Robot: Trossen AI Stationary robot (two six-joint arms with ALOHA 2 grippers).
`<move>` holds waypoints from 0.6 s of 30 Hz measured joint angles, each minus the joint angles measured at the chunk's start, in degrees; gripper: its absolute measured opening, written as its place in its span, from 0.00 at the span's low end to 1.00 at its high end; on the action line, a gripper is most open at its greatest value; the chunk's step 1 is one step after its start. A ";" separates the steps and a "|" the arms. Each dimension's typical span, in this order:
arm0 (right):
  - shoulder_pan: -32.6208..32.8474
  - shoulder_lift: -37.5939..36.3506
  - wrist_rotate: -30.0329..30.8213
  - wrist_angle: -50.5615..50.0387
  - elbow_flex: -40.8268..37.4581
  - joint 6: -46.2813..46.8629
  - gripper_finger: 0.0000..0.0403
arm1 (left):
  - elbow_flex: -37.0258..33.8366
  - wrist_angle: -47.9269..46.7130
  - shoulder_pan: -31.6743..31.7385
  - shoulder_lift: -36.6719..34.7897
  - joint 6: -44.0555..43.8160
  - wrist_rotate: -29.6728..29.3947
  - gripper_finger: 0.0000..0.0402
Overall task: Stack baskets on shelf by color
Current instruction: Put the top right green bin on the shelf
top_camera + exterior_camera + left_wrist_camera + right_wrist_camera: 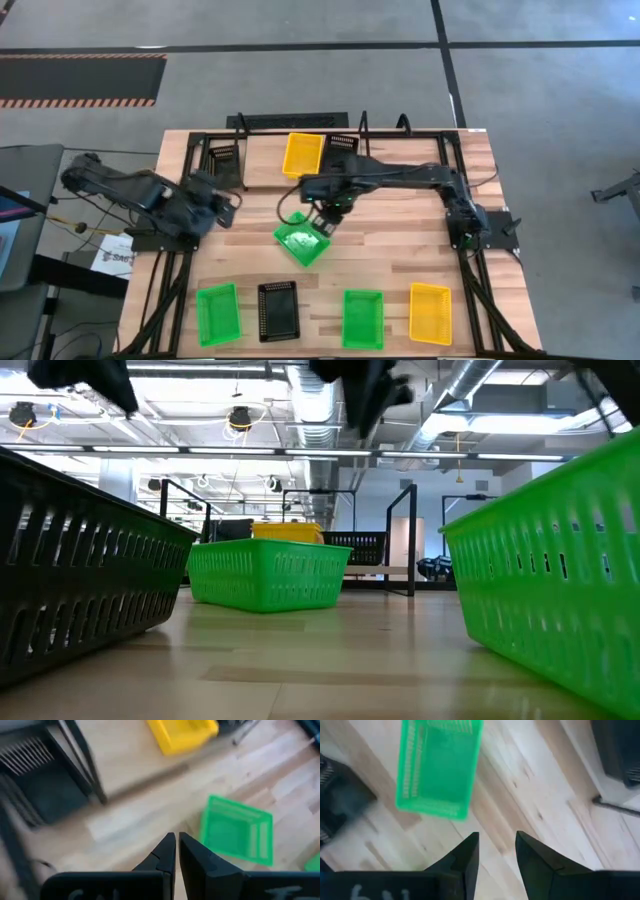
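A green basket rests on its bottom at the middle of the table, turned askew. My right gripper hovers open high above the table to its right, pointing down, with nothing between its fingers. Near the table's left edge my left gripper is shut and holds nothing. Along the far edge stands the shelf, and on it are a black basket, a yellow basket and another black basket.
Along the near edge a row of baskets sits on the table: green, black, green and yellow. A strip of bare wood runs between this row and the middle basket.
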 joint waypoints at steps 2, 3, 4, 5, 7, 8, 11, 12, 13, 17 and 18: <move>0.46 -3.74 0.08 0.07 -2.55 -0.51 0.35 | -4.05 5.66 -0.31 1.33 -3.03 2.96 0.02; 0.71 -5.52 0.13 0.04 -3.17 -0.66 0.35 | -5.76 8.59 -0.66 2.01 -4.70 4.13 0.02; 1.00 -7.14 0.64 0.18 -3.64 -0.79 0.35 | -7.27 11.80 -1.11 2.66 -6.32 4.85 0.02; 1.26 -8.85 1.41 0.13 -4.12 -1.01 0.35 | -8.43 14.75 -1.73 3.56 -7.83 5.39 0.02; 2.07 -11.87 3.56 0.16 -4.84 -2.06 0.35 | -9.72 19.90 -2.93 6.21 -11.21 5.42 0.02; 2.46 -13.48 4.71 0.15 -5.12 -2.41 0.35 | -9.98 21.78 -3.58 7.65 -12.92 5.44 0.02; 3.52 -18.75 8.16 0.18 -6.32 -2.83 0.35 | -10.03 26.53 -5.24 12.24 -18.46 5.24 0.02; 3.84 -20.47 9.46 0.15 -6.72 -2.94 0.34 | -10.03 27.71 -5.80 14.04 -20.57 5.42 0.02; 4.16 -22.00 11.04 0.11 -6.91 -3.38 0.34 | -10.03 28.56 -6.29 15.87 -22.78 5.81 0.02; 5.12 -27.26 17.02 0.16 -7.06 -5.10 0.33 | -10.03 32.76 -7.81 23.22 -31.35 9.04 0.02; 5.20 -28.51 18.02 0.18 -7.06 -5.30 0.33 | -10.03 34.53 -7.98 25.00 -33.03 9.62 0.02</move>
